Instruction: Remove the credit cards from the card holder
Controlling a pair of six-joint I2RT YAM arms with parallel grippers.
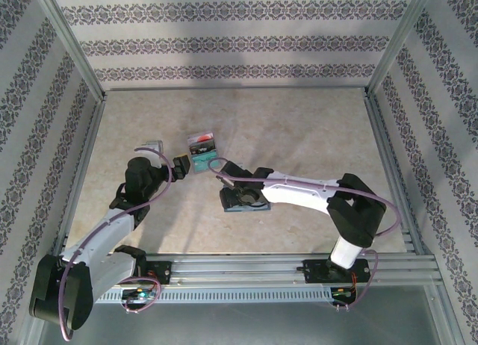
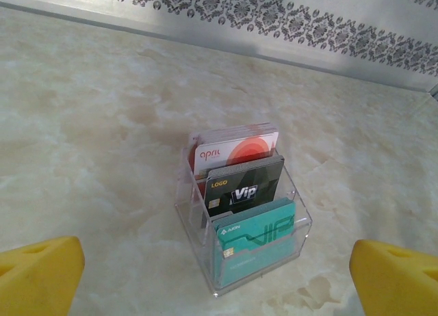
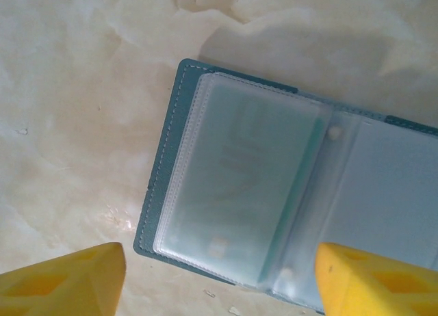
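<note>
The card holder [image 3: 274,193] is blue-teal, the table [image 3: 68,90] marbled beige, with a red-and-white card [image 2: 233,150], black card [image 2: 246,187] and teal card [image 2: 256,241].

Plastics on a stone-look tabletop [image 3: 68,90]
Card holder [image 3: 274,193]: matt stitched cover, cloudy plastic sleeves; glossy clear acrylic rack [image 2: 198,247], smooth credit cards [image 2: 243,186].

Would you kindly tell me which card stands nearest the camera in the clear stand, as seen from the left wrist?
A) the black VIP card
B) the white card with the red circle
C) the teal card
C: in the clear stand the teal card fills the nearest slot, with the black card behind it and the white and red card farthest back.
</note>
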